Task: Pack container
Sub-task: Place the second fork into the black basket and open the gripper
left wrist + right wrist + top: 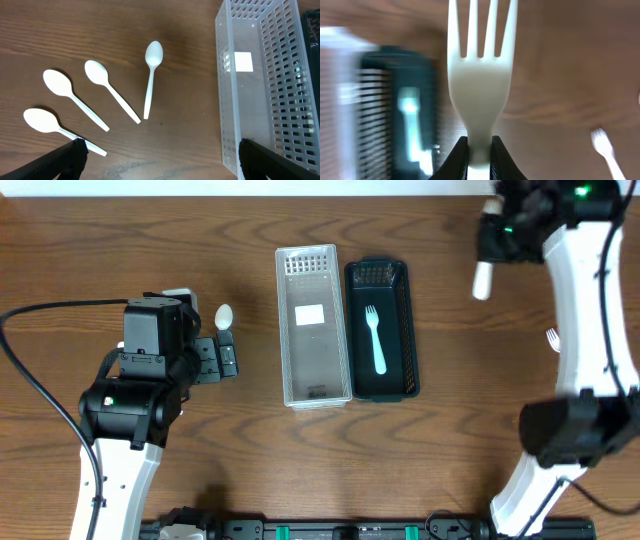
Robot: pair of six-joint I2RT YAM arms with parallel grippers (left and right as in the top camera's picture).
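White fork [480, 75] is filling the right wrist view, the right gripper [479, 152] pinching its handle between narrow jaws over the far right of the table [100, 240]. Left of it, the clear basket [283, 330] and dark bin [410, 330] are lying side by side, long axes running away from the robot. The bin, nearer this arm, is holding a teal fork [378, 340] and is probably the target. The left gripper [160, 150] is gaping wide above four spoons [153, 54].

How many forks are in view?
3: a blue fork in the dark basket, a white fork in the right gripper, a loose fork on the table. Others may be hidden.
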